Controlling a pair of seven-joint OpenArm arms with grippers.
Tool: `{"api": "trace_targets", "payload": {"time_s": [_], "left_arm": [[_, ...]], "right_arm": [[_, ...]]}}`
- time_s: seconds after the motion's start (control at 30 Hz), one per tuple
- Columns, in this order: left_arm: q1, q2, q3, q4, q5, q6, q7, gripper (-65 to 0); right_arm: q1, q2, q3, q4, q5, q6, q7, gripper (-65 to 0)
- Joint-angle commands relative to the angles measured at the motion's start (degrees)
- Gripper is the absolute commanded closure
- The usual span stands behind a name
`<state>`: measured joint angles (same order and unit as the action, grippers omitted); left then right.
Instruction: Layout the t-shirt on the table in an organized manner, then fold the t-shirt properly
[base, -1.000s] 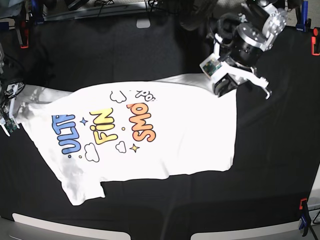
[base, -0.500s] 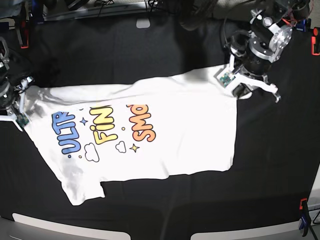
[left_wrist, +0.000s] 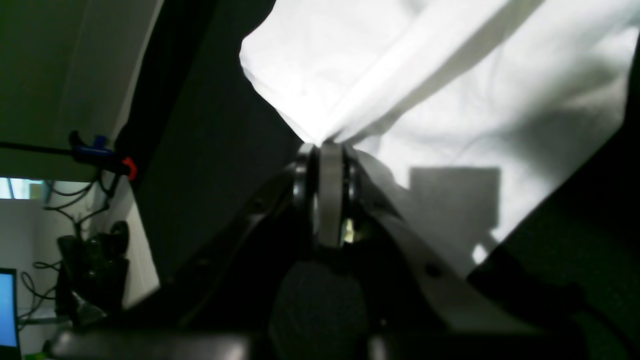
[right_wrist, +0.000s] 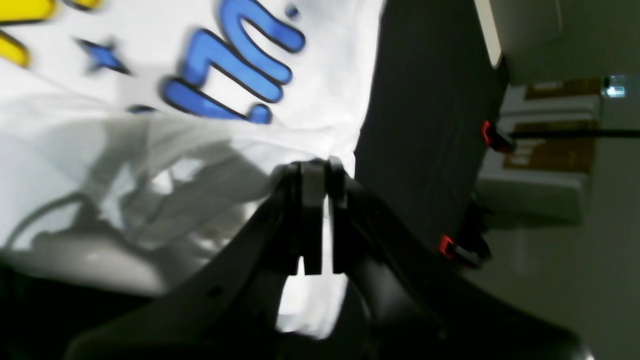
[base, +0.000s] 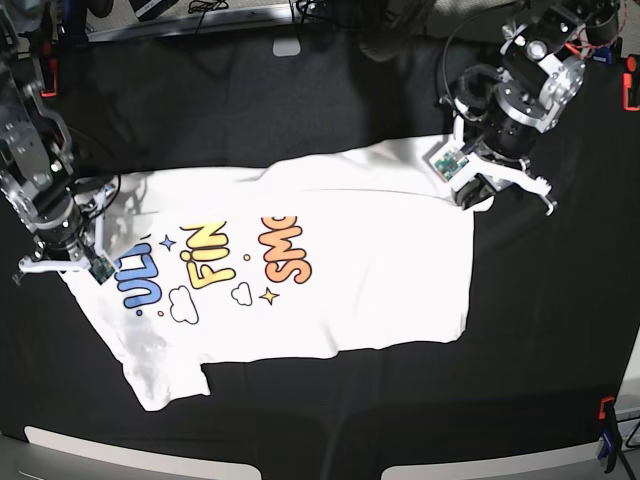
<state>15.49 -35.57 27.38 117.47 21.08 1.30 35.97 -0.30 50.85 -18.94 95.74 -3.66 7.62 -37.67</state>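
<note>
The white t-shirt (base: 350, 270) lies print up on the black table (base: 250, 110), with blue, yellow and orange lettering. Its far edge is folded over the tops of the letters. My left gripper (base: 478, 192) is shut on the shirt's far right corner. The left wrist view shows its jaws (left_wrist: 322, 150) pinching white cloth (left_wrist: 425, 75). My right gripper (base: 85, 262) is shut on the shirt's left end beside the blue letters. The right wrist view shows its jaws (right_wrist: 315, 167) closed on bunched cloth (right_wrist: 100, 125).
Red clamps sit at the table's right edge (base: 630, 95) and front right corner (base: 605, 408). A small white object (base: 287, 47) lies at the far edge. Clamps also show in the left wrist view (left_wrist: 100, 155) and the right wrist view (right_wrist: 492, 136).
My right arm moved from the table's left edge toward the front and right, carrying the shirt's left end. My left gripper pulled the far corner slightly right, and the flipped far edge stayed folded over.
</note>
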Motion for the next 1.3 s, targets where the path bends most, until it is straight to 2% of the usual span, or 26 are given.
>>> {"api": "trace_targets", "payload": {"time_s": [0.0, 0.2, 0.4, 0.53, 0.57, 0.63, 0.7, 0.8, 0.9, 0.97, 1.1, 1.13, 1.2, 1.27], "left_arm": [[-0.44, -0.48, -0.33, 1.01, 0.7, 1.07, -1.16, 0.0], [-0.42, -0.48, -0.33, 0.98, 0.68, 1.09, -1.33, 0.0], [-0.44, -0.48, -0.35, 0.98, 0.66, 1.09, -1.38, 0.0], [-0.42, -0.48, -0.33, 0.98, 0.63, 1.09, -1.36, 0.0], [-0.42, -0.48, -0.35, 0.98, 0.63, 1.09, -1.4, -4.8], [-0.42, -0.48, -0.35, 0.98, 0.63, 1.09, -1.79, -13.6], [-0.42, -0.48, -0.33, 0.98, 0.63, 1.11, -2.19, -19.4], [-0.57, -0.5, -0.35, 0.94, 0.63, 1.09, -2.19, -20.6], [-1.46, -0.48, -0.35, -0.85, 0.63, 1.11, -2.43, -20.6], [-2.51, -0.48, -0.35, -3.28, -0.37, 1.11, -1.55, -20.6], [-2.67, -0.48, -0.2, -4.17, -4.35, 1.03, 2.38, -20.6], [-2.25, -0.48, -0.17, -3.48, -4.76, 0.96, 2.6, -20.6], [-0.94, -0.48, -0.17, -0.68, -6.16, 0.85, 3.06, -20.6], [1.07, -0.48, -0.15, 3.13, -10.29, 0.81, 3.43, -20.6]], "right_arm": [[2.19, 0.68, -0.13, -0.59, -1.66, -1.01, 1.38, 0.0], [7.48, -2.29, -4.17, -3.87, -5.44, -1.03, 1.92, 0.0], [10.84, -4.37, -4.57, -3.87, -5.42, -1.77, 1.86, 0.0], [12.41, -4.37, -4.57, -3.87, -7.98, -3.85, 1.9, -23.2], [12.7, -4.37, -4.57, -3.87, -8.11, -5.14, 1.9, -26.9], [13.0, -4.35, -4.57, -3.85, -8.11, -7.08, 1.75, -28.7], [13.14, -4.35, -4.55, -3.85, -8.11, -7.69, 0.2, -28.7], [13.14, -4.35, -4.55, -3.85, -8.13, -7.67, -3.65, -28.6], [13.11, -4.35, -4.55, -3.82, -8.15, -7.61, -5.27, -28.6], [13.11, -4.35, -4.55, -3.63, -8.15, -6.49, -5.46, -28.6], [11.45, -4.0, -4.55, -0.85, -8.39, 0.61, -6.91, -28.6], [10.43, -3.54, -4.57, 0.52, -8.37, 1.55, -6.97, -28.6], [7.87, -2.16, -4.57, 3.65, -8.37, 2.05, -7.3, -28.6], [5.4, -0.33, -4.57, 6.49, -8.37, 2.03, -8.46, -28.6]]}}
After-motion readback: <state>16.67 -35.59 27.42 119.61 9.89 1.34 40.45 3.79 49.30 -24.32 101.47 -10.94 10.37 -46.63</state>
